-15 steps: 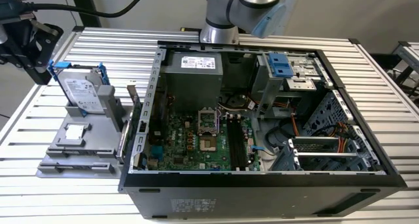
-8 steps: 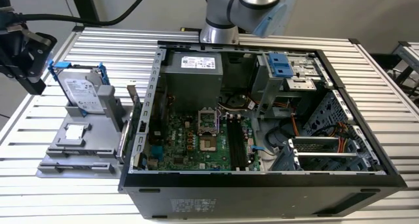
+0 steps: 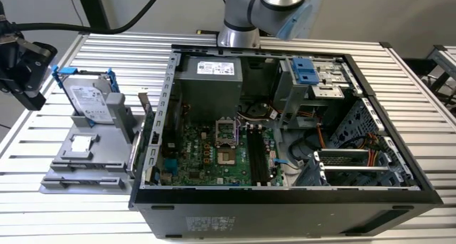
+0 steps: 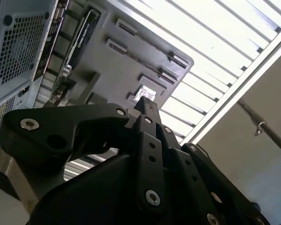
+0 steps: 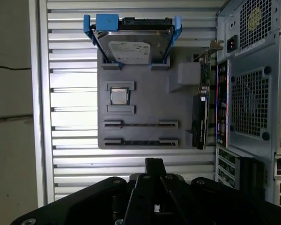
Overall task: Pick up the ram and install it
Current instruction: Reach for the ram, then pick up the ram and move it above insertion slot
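Here, at the exterior view's left, the gripper [image 3: 30, 99] is held to the left of the grey fixture tray [image 3: 71, 181], outside the computer case [image 3: 285, 201]. In both wrist views its fingertips are seen drawn together with nothing between them. The tray is judged to be there so that each part is offered at a fixed spot. The hard drive [image 3: 91, 102] in its blue caddy is propped upright at the far end, a processor chip [image 5: 118, 96] is laid flat in a pocket midway, and two pairs of clips are set toward the near end. In the first wrist view a thin dark strip is made out standing on edge between each pair. The ram [image 5: 140, 124] is taken to be one of these, well apart from the gripper and not yet picked up; in the exterior view the clips are too foreshortened for a stick to be told. Further right, the case is laid on its side, open, so that the motherboard [image 3: 206, 153] faces up. Its black memory slots [image 3: 260, 156] appear empty in the exterior view, whereas the first wrist view gives the case's perforated rear panel instead.
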You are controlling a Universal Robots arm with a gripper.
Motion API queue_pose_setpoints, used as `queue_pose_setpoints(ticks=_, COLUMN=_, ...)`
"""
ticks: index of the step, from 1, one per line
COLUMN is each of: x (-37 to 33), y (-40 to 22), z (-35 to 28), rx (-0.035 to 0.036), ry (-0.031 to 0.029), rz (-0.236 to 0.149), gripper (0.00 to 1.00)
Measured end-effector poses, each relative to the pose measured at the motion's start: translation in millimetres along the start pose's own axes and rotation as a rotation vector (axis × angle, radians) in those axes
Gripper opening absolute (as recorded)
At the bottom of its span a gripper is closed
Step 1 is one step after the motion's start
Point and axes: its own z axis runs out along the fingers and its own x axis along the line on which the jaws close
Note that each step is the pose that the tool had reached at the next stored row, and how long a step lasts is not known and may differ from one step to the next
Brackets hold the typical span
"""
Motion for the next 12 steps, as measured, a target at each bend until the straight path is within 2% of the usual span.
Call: queue_pose_setpoints(ticks=12, x=0.0, y=-0.1, z=0.1, rx=0.0, ry=0.0001, rz=0.0, gripper=0.0)
